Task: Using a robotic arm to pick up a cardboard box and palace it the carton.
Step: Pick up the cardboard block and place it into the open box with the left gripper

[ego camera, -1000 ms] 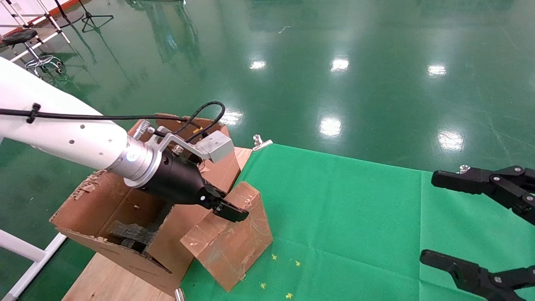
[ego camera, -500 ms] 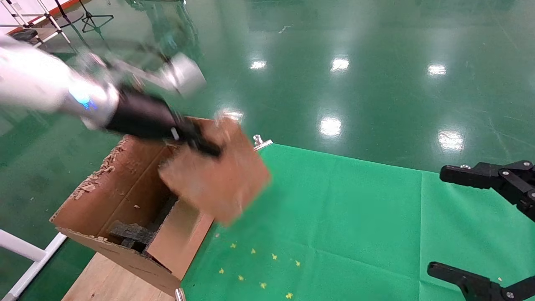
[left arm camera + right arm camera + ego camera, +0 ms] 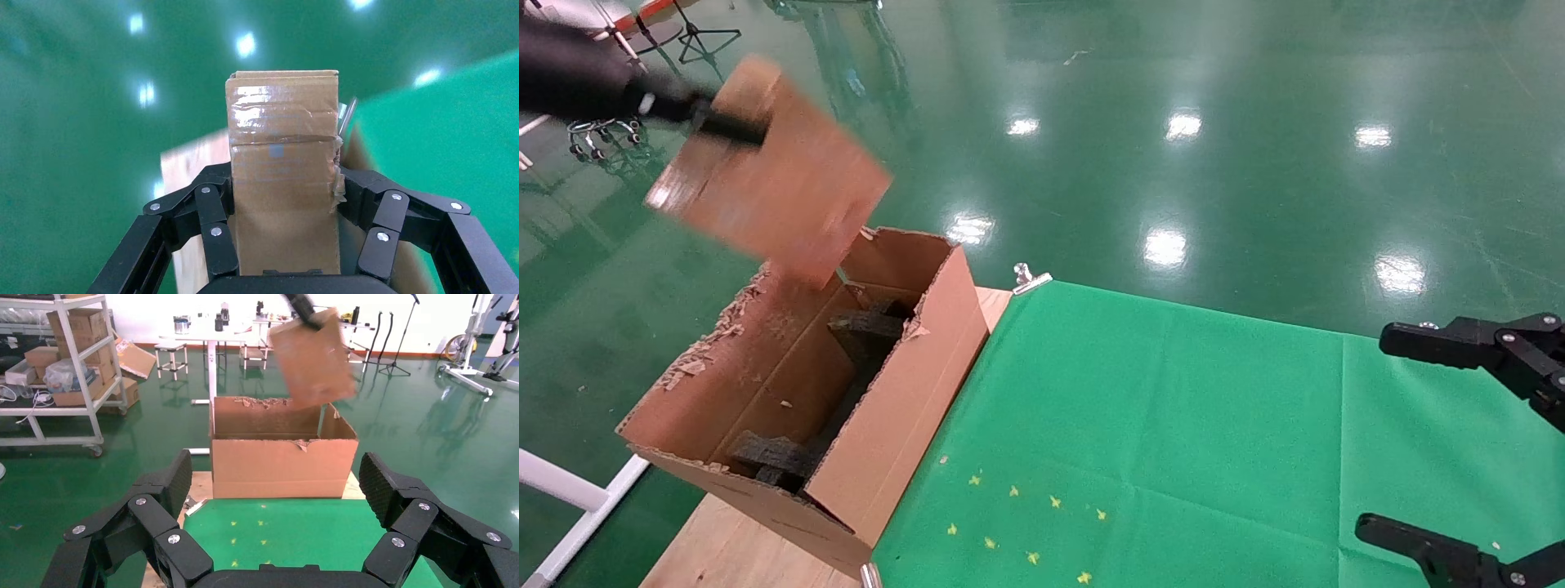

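Observation:
My left gripper (image 3: 727, 131) is shut on the small brown cardboard box (image 3: 772, 175) and holds it in the air above the far end of the carton (image 3: 903, 425). In the left wrist view the box (image 3: 284, 177) sits clamped between both black fingers (image 3: 211, 214). The right wrist view shows the box (image 3: 312, 358) hanging over the carton (image 3: 281, 465). The carton stands open at the table's left edge with dark grey foam blocks (image 3: 772, 457) inside. My right gripper (image 3: 1442, 445) is open and empty at the right edge of the head view.
A green cloth (image 3: 1173, 425) covers the table, with small yellow marks (image 3: 1017, 523) near its front. A metal clip (image 3: 1030, 278) holds the cloth's far corner. Bare wood (image 3: 723, 547) shows under the carton. Shelves and stands are far off across the floor (image 3: 61, 367).
My left gripper has lifted the cardboard box off the green cloth and swung it up and to the left, above the carton. The right gripper has barely moved.

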Robot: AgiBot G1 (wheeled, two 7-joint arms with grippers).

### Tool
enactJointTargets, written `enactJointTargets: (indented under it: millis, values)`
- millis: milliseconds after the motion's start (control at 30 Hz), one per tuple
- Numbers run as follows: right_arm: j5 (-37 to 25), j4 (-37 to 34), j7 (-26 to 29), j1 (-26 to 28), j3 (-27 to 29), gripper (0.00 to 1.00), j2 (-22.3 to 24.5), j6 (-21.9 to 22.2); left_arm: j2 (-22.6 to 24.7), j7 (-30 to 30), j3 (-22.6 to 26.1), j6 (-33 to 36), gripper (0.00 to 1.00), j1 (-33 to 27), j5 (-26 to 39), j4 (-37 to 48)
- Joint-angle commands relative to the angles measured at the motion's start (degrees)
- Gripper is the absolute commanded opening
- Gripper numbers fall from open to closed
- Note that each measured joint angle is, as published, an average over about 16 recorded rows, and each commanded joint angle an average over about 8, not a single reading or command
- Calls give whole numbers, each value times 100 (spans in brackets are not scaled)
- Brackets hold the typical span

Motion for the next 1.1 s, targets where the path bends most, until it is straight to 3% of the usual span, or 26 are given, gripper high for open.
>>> enactJointTargets:
  millis: [33, 433, 1100]
  values:
    - [0, 0, 0, 0, 0, 100, 0, 0, -81, 212, 62, 70, 0, -67, 142, 340]
    - [2, 0, -1, 1, -2, 100, 1, 1, -209, 816, 216, -822, 0, 708, 318, 1746]
    - [4, 0, -3, 1, -5, 100, 2, 2, 781, 1437, 333, -2443, 0, 1868, 365, 3314]
